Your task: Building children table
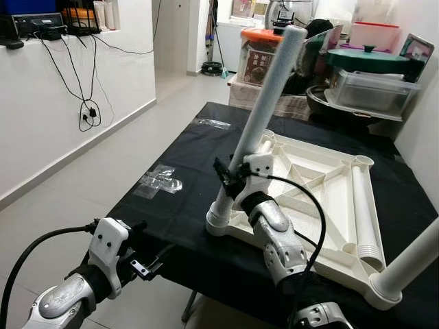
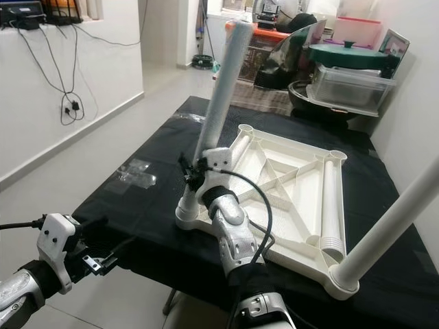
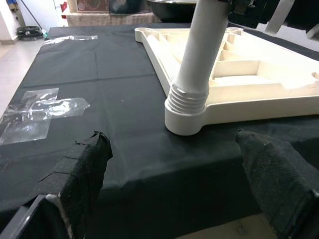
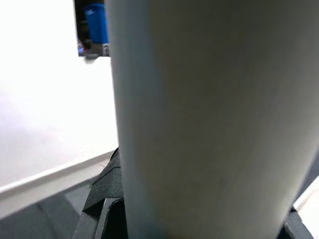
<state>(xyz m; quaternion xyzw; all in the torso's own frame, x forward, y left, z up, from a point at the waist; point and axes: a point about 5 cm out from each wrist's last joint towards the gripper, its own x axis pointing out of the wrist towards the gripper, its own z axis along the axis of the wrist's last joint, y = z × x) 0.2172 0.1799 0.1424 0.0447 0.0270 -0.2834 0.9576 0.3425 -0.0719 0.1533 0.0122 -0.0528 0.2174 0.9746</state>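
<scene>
— Where is the tabletop (image 1: 312, 179) seen?
— It is laid upside down on the black cloth (image 1: 171, 205). A white leg (image 1: 264, 110) is stood, tilted, in its near left corner socket (image 3: 185, 112); another leg (image 1: 411, 264) is set in the near right corner, and a loose leg (image 1: 362, 212) is laid inside along the right edge.
— How are the grippers placed?
— The right gripper (image 1: 230, 175) is closed around the tilted leg low down. The left gripper (image 3: 174, 164) is held spread wide, just off the table's near edge. Clear tape (image 1: 159, 181) is stuck on the cloth.
</scene>
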